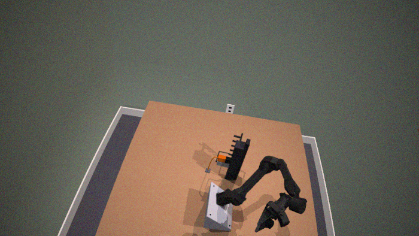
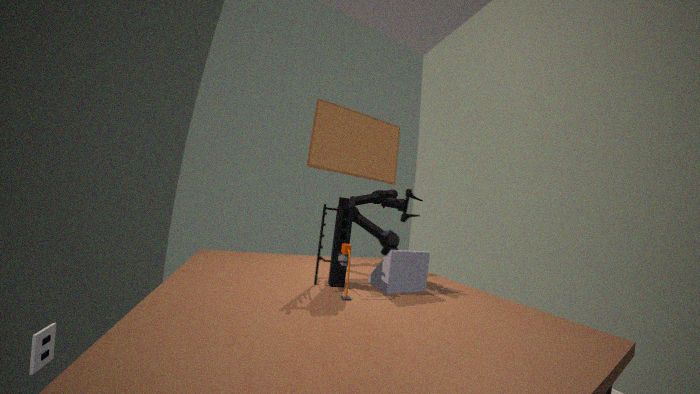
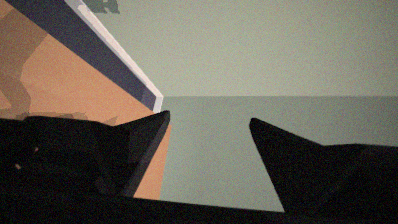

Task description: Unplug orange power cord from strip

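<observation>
Top view: the black power strip (image 1: 237, 159) is standing upright at frame centre on the brown counter (image 1: 167, 179), with the orange plug (image 1: 221, 158) still sitting in its left face and the orange power cord (image 1: 212, 163) curving down-left to a small grey end piece (image 1: 207, 171). The arm is rising from a grey base block (image 1: 218, 209) and folding toward the lower right, where the tool (image 1: 267, 220) is hanging with its fingers spread wide, gripping nothing, well apart from plug and strip. Wrist view: both dark fingertips are framing bare wall and the counter edge.
</observation>
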`<state>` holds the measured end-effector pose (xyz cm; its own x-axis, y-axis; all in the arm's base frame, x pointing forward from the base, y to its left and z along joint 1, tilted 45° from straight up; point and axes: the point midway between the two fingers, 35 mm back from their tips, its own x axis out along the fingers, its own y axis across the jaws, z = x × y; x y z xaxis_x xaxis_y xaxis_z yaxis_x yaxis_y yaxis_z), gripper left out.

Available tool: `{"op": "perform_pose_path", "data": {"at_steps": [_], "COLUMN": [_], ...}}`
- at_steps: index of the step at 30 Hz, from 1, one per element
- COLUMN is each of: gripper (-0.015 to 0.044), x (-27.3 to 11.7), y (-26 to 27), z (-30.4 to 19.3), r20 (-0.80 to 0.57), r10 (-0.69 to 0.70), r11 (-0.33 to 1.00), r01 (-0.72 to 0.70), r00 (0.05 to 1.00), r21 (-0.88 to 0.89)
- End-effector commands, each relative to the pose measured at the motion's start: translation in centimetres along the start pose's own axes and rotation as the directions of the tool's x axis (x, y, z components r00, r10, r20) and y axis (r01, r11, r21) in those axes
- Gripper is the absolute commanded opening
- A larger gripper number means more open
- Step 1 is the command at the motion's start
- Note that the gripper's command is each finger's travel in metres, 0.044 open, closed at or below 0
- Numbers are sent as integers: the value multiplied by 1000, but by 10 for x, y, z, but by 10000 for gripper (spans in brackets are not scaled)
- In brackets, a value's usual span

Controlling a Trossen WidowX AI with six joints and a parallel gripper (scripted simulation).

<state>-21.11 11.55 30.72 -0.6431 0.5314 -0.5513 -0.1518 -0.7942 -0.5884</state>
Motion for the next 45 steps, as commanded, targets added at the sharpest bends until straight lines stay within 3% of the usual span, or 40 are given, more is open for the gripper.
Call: {"op": "perform_pose_path", "data": {"at_steps": [1, 9, 17, 24, 30, 35, 40, 45], "gripper": [374, 164, 160, 160, 160, 160, 160, 160], "x": [1, 50, 55, 24, -21, -65, -110, -153], "y": [-1, -50, -92, -101, -83, -49, 0, 61], "z": [-1, -81, -196, -301, -382, -442, -486, -513], "r20": [-9, -411, -754, -890, -870, -762, -585, -362], "r10": [-3, -65, 14, 214, 439, 640, 810, 931], "r11": [1000, 984, 915, 800, 653, 524, 368, 185], "r01": [3, 127, 296, 450, 585, 666, 738, 793], "r00": [1000, 909, 657, 403, 225, 104, 45, 47], "r21": [3, 125, 275, 396, 481, 531, 566, 580]}}
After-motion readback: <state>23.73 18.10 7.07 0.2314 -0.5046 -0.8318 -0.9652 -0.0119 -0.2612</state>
